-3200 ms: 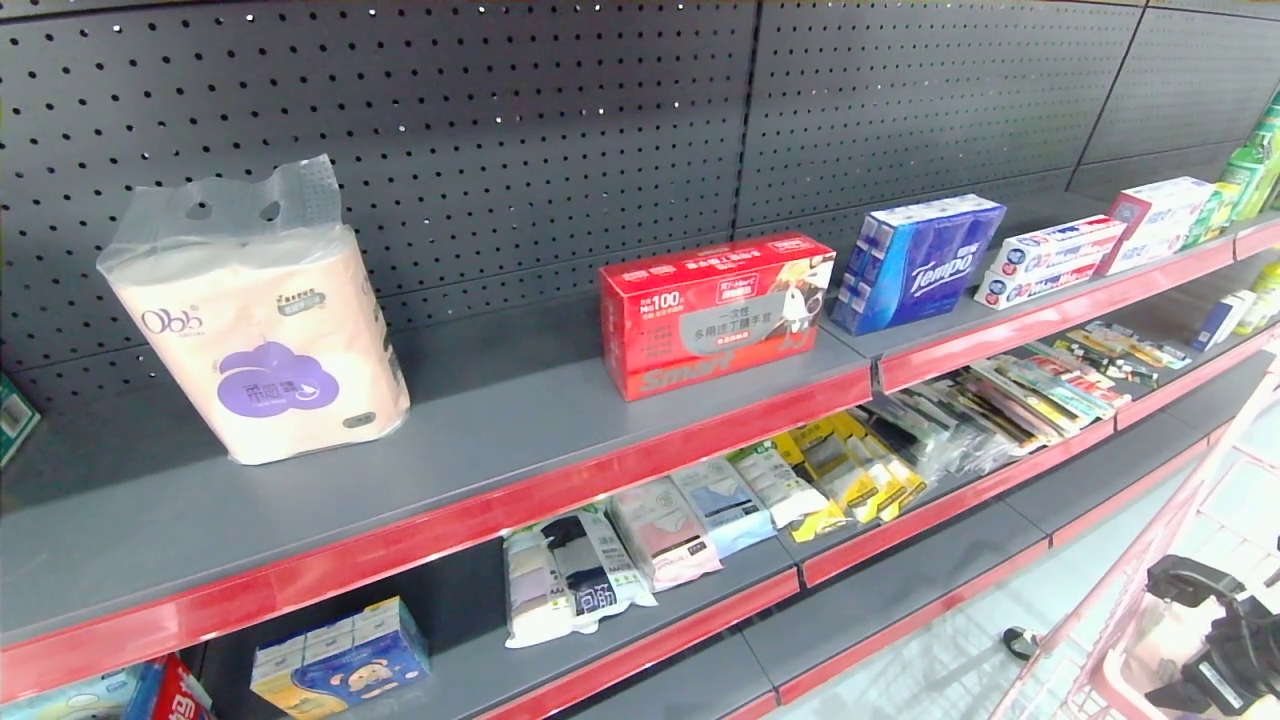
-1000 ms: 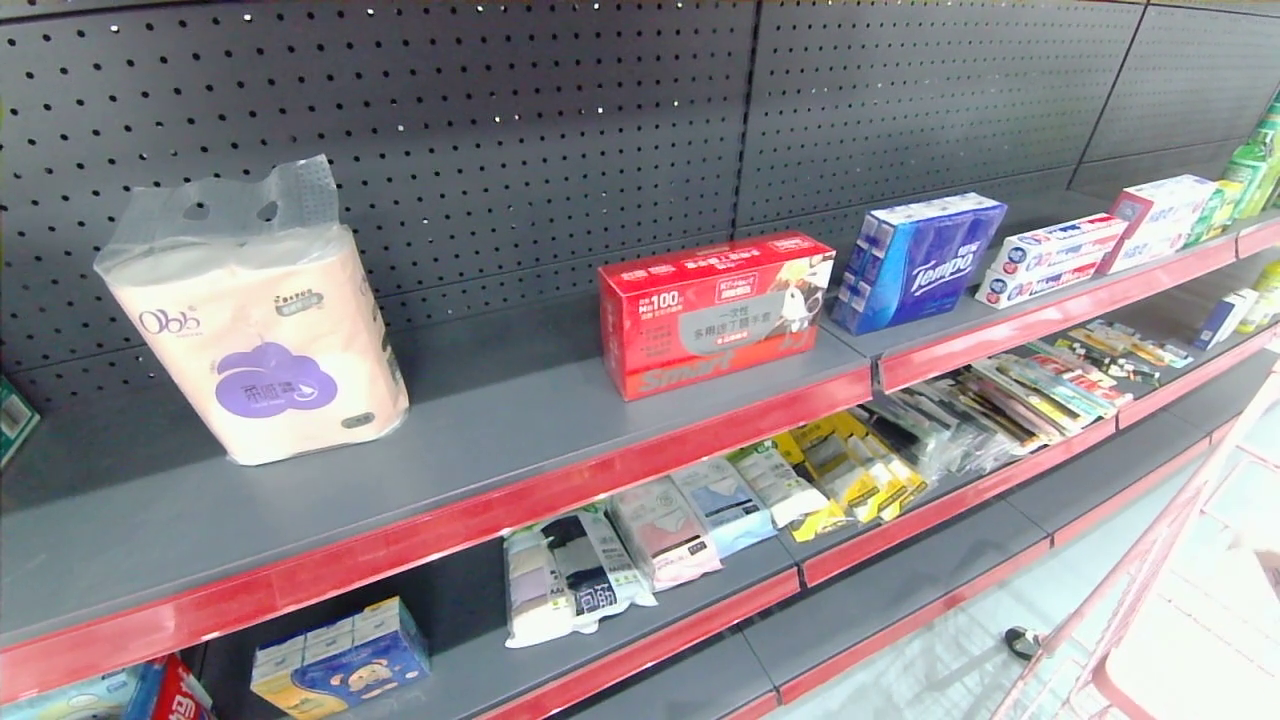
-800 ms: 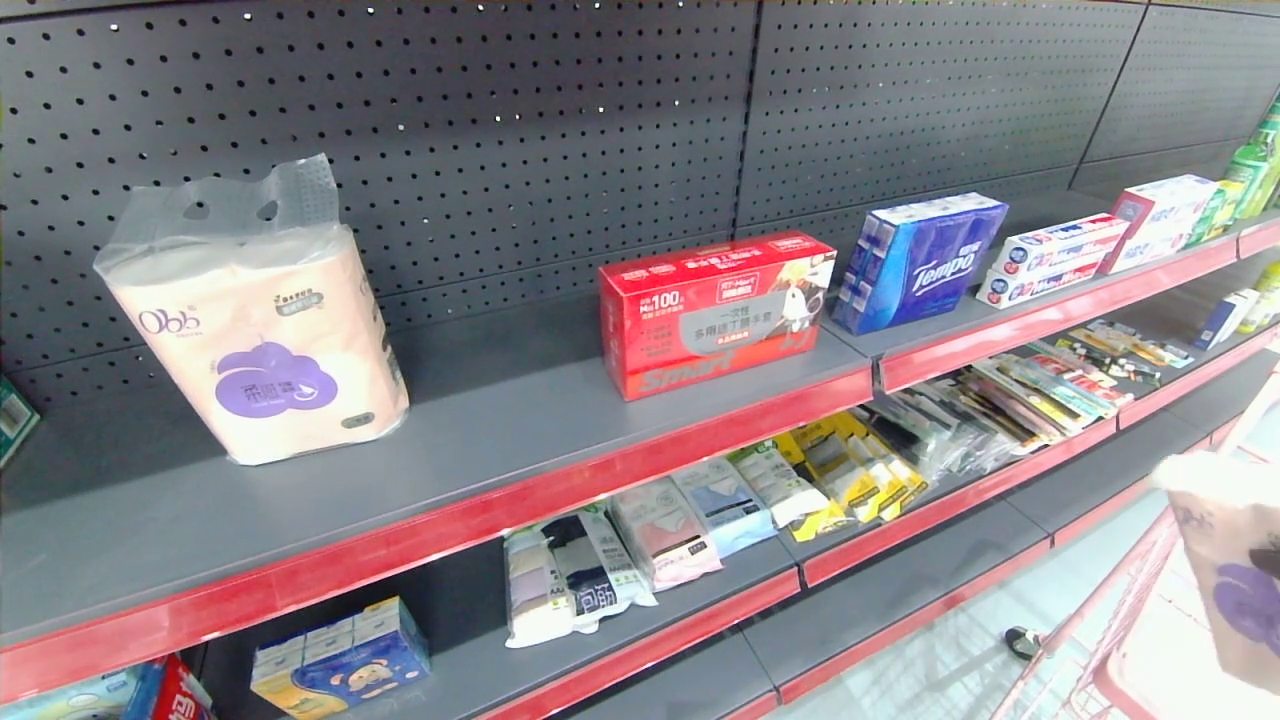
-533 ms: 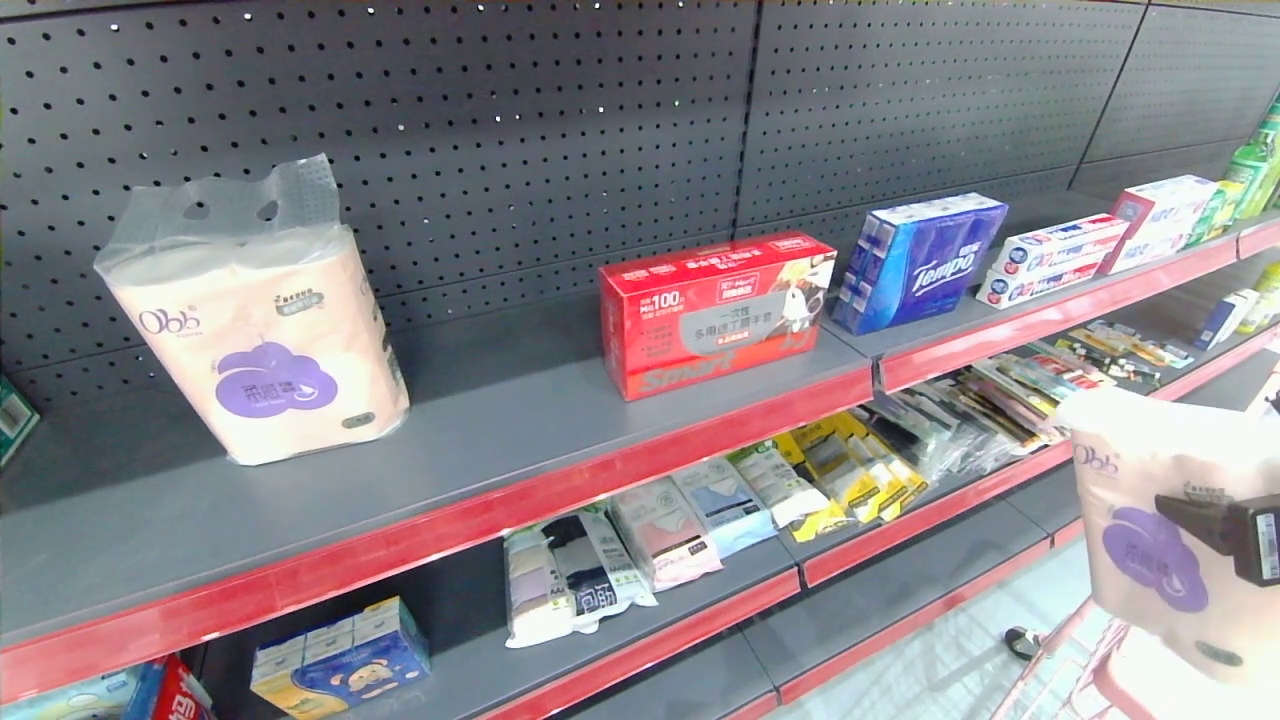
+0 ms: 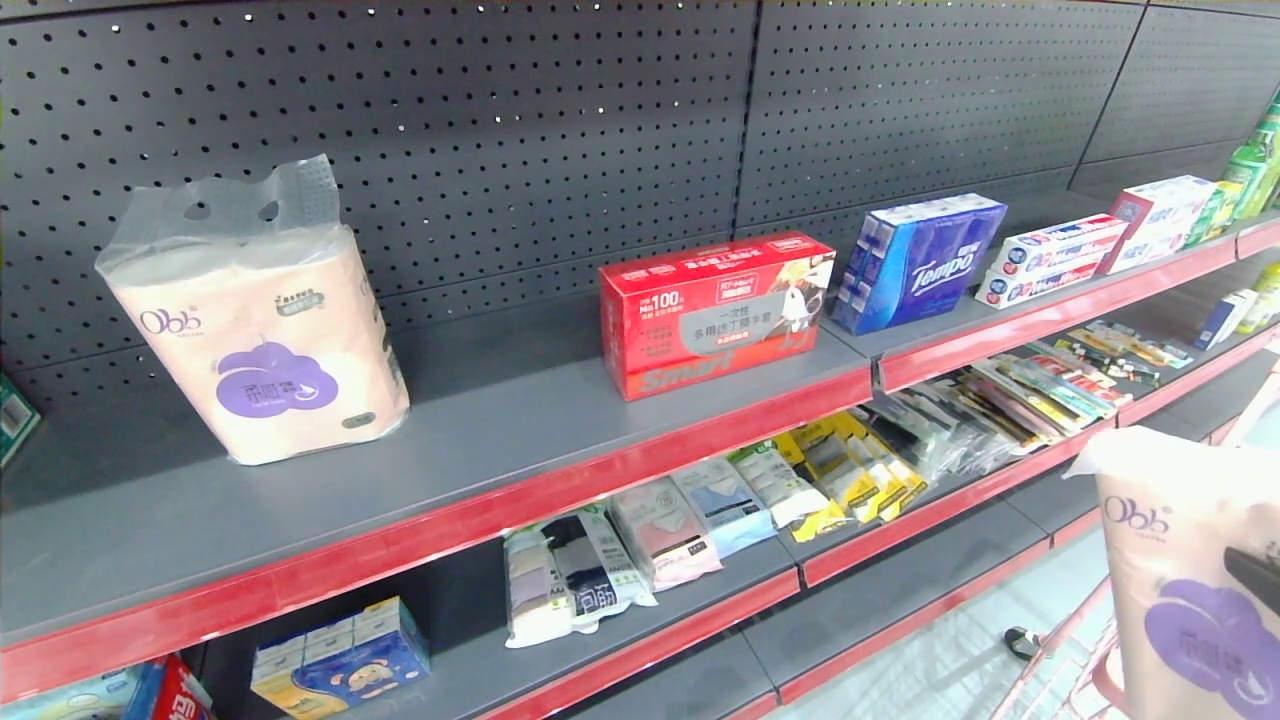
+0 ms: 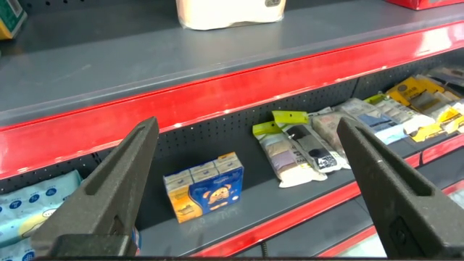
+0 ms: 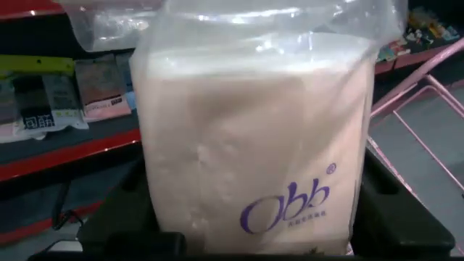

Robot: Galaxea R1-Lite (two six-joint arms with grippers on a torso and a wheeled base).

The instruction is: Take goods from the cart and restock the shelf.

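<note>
Two fingers on pack (left wide)

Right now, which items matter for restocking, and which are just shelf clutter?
Job: held toilet-roll pack, matching shelved pack, top shelf, pink cart.
Lying about: red box, blue tissue pack, toothpaste boxes, lower-shelf packets.

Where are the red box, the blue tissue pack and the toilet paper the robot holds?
red box (image 5: 712, 328), head view, middle of its front face.
blue tissue pack (image 5: 930, 265), head view, its front face.
held toilet paper pack (image 7: 254, 152), right wrist view, its pale front.
</note>
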